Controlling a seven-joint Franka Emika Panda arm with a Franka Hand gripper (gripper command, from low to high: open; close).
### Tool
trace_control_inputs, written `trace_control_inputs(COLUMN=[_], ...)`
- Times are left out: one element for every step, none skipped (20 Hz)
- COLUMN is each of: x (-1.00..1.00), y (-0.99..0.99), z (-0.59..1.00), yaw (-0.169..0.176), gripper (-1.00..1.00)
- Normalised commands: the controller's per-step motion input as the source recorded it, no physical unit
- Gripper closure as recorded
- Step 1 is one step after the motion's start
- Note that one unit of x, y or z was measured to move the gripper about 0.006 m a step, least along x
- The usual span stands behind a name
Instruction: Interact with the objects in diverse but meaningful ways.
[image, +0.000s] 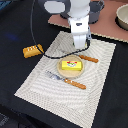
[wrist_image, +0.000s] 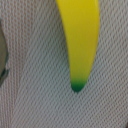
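Banana (wrist_image: 80, 42) fills your wrist view, green tip down on the woven placemat (image: 45, 80). You cannot tell whether the fingers are clenched or released; the arm hides them. Bare mat lies open toward the near edge. Butter (image: 70, 65) sits on a plate (image: 62, 73) mid-mat; bread (image: 33, 50) lies off the mat's edge on the counter (image: 15, 35).
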Motion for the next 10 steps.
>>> trace_control_inputs(x=[0.33, 0.33, 0.34, 0.33, 0.30, 0.31, 0.30, 0.28, 0.30, 0.29], y=[0.20, 0.21, 0.21, 0.19, 0.18, 0.18, 0.16, 0.14, 0.15, 0.13], z=[-0.16, -0.14, -0.13, -0.13, -0.13, -0.12, -0.12, -0.11, -0.11, -0.11], yaw=[0.073, 0.071, 0.070, 0.065, 0.063, 0.062, 0.059, 0.056, 0.055, 0.051], gripper=[-1.00, -1.00, -1.00, -1.00, -1.00, -1.00, 1.00, 1.00, 1.00, 1.00])
